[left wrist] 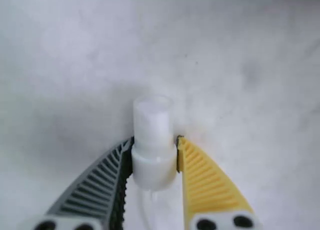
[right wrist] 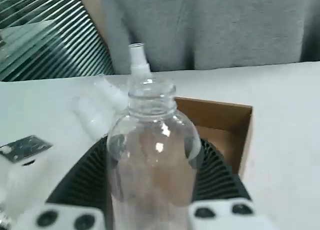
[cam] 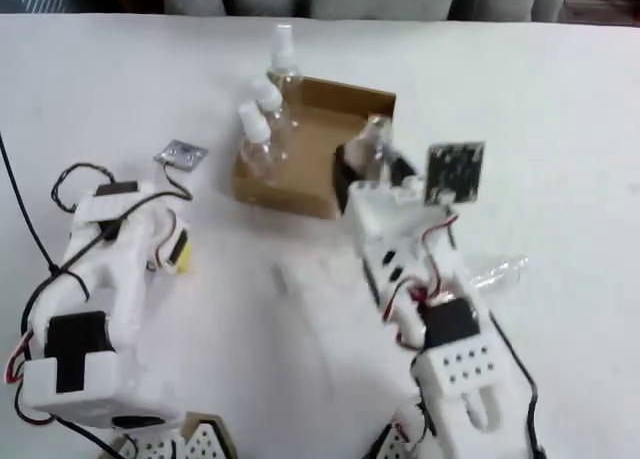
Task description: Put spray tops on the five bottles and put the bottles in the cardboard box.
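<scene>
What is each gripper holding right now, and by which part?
The left gripper pinches a spray top at its collar; the right gripper grips an uncapped clear bottle around its body.

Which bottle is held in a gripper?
The clear bottle in the right gripper; its neck is open, while the three bottles at the cardboard box carry spray tops.

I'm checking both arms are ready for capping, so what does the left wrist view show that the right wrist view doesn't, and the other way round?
Left wrist view: the left pincer shut on a spray top. Right wrist view: the right pincer shut on an uncapped bottle, with the box and capped bottles behind. Both: the white table.
</scene>
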